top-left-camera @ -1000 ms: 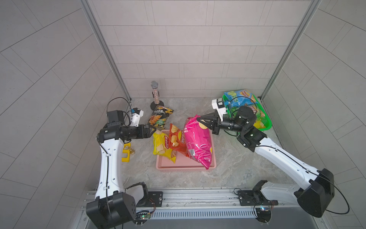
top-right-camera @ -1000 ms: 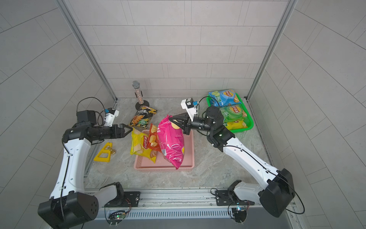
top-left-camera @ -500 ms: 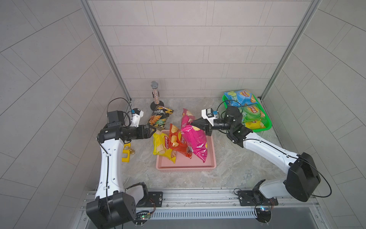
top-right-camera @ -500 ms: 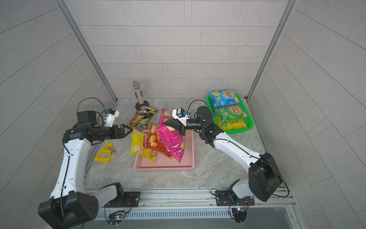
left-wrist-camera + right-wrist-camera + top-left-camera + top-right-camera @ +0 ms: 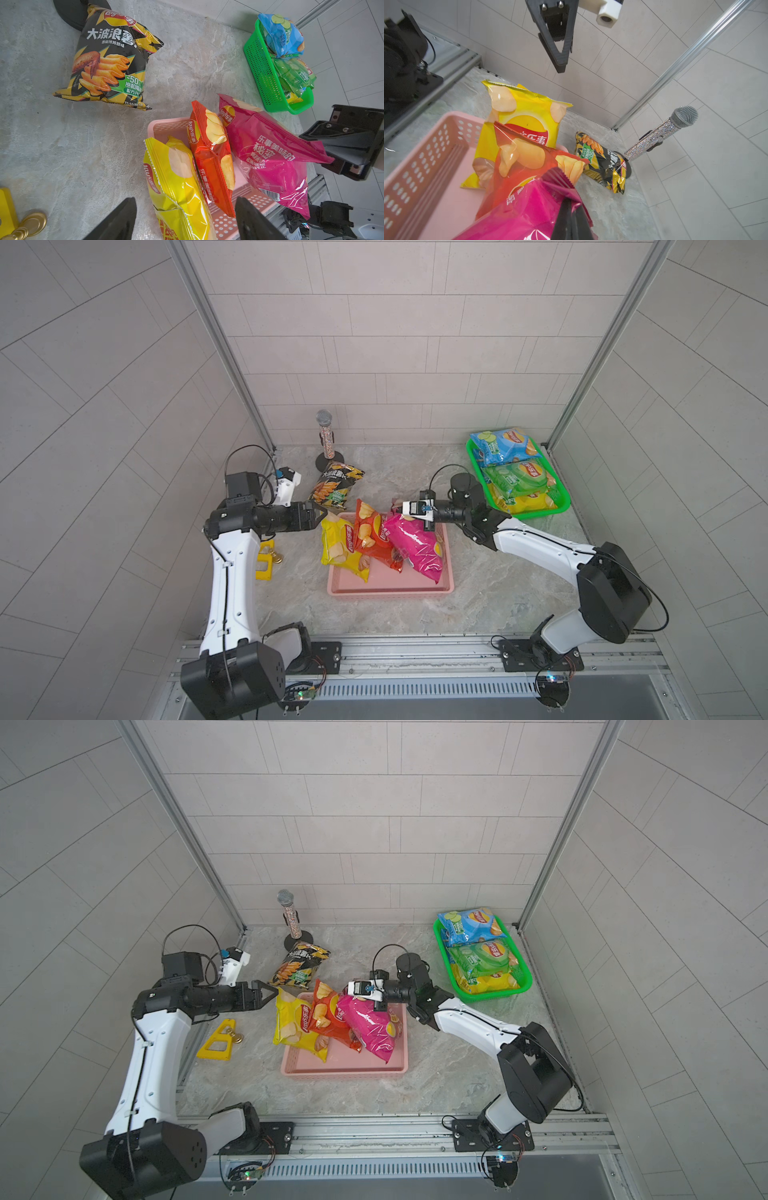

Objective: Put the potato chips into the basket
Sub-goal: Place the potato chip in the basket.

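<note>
Left wrist view shows the left gripper (image 5: 185, 199) spread wide and empty by the glossy yellow chip bag (image 5: 172, 187); the black crinkly chip bag (image 5: 108, 62) lies loose on the table (image 5: 62, 145). The puffy magenta chip bag (image 5: 415, 545) has come down from mid-air into the shallow pink perforated basket (image 5: 390, 589) beside the red bag (image 5: 372, 537), the right gripper (image 5: 428, 526) still pinching its top edge; only release remains. Rightmost, the green mesh basket (image 5: 540, 511) holds a blue bag (image 5: 500, 445), a green bag (image 5: 519, 479) and another yellow bag (image 5: 528, 502).

Glittery microphone (image 5: 325, 435) upright on round black base (image 5: 329, 459), at back of marbled grey tabletop (image 5: 498, 593), near left corner post (image 5: 220, 344). Yellow triangular frame (image 5: 216, 1042) flat on tabletop by left wall. Small gold ribbed piece (image 5: 235, 1038) lying against frame, on side nearer table middle. Grey tiled walls (image 5: 415, 344) on three sides. Metal rail (image 5: 415, 651) along front edge.
</note>
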Robot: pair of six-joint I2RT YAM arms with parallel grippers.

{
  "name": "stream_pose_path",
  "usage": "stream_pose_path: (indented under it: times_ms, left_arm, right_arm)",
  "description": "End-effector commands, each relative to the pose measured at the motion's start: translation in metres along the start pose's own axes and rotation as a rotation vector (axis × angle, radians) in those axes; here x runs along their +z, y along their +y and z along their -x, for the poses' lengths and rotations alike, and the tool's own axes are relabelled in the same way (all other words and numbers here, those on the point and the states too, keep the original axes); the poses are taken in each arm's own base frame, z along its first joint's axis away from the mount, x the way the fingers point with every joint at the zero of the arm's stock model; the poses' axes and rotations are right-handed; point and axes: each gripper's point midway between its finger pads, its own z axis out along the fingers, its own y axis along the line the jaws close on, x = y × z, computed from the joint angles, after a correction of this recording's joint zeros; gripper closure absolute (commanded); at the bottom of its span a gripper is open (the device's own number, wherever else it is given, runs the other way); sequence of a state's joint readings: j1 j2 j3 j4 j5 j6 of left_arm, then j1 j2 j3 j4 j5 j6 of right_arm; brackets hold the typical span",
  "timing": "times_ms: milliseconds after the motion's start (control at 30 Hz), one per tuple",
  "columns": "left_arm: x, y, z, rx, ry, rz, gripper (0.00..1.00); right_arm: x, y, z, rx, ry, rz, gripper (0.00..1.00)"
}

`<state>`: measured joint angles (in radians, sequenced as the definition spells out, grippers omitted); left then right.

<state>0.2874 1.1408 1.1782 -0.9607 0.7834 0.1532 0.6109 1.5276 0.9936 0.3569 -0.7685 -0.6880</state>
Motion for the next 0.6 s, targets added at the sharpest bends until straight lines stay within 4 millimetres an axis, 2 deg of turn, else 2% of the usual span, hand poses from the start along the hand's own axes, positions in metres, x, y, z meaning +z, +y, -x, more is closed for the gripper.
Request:
stream_pose_path:
  times_ms: [0, 100, 200, 367, 567]
  left_arm:
    - [0.001, -0.001, 0.0, 0.009, 0.003, -0.002, 0.18]
    - [0.002, -0.001, 0.001, 0.007, 0.004, -0.006, 0.18]
    - [0.002, -0.001, 0.001, 0.008, 0.005, -0.007, 0.18]
    - [0.002, -0.001, 0.001, 0.007, 0.006, -0.008, 0.18]
    - [0.004, -0.001, 0.001, 0.005, 0.011, -0.009, 0.18]
  right_arm:
    - [-0.004, -0.019, 0.007, -0.164, 0.004, -0.122, 1.0]
    - [-0.002, -0.019, 0.006, -0.196, -0.029, -0.171, 1.0]
    - [-0.002, -0.024, 0.016, -0.204, -0.06, -0.25, 1.0]
    - [-0.01, -0.031, 0.032, -0.226, -0.085, -0.284, 1.0]
    - [-0.01, -0.038, 0.03, -0.274, -0.053, -0.316, 1.0]
